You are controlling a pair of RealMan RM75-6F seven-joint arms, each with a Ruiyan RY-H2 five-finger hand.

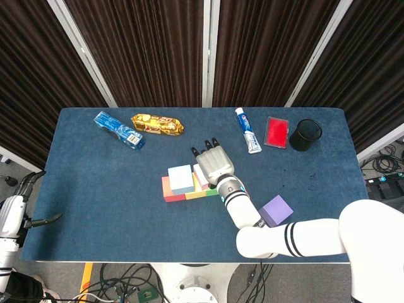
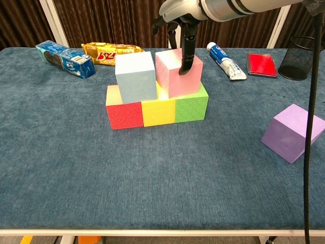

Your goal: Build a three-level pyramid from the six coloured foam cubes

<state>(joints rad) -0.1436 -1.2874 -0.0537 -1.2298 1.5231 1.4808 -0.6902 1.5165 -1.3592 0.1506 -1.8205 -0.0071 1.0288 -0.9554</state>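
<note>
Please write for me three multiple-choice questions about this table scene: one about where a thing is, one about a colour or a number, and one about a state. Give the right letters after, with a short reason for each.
1. Where is the purple cube?
A. On top of the pyramid
B. On the table, to the right of the stack
C. In the black mesh cup

2. How many cubes form the bottom row of the stack?
A. Two
B. Three
C. Four

3. What is the right robot hand doing?
A. Holding the pink cube on the second level
B. Resting flat on the table
C. Gripping the toothpaste tube

Answers: 1 B, it lies alone on the blue cloth, apart from the stack. 2 B, the red cube, yellow cube and green cube stand side by side. 3 A, its fingers reach down onto the pink cube, which sits beside the light blue cube.
</note>
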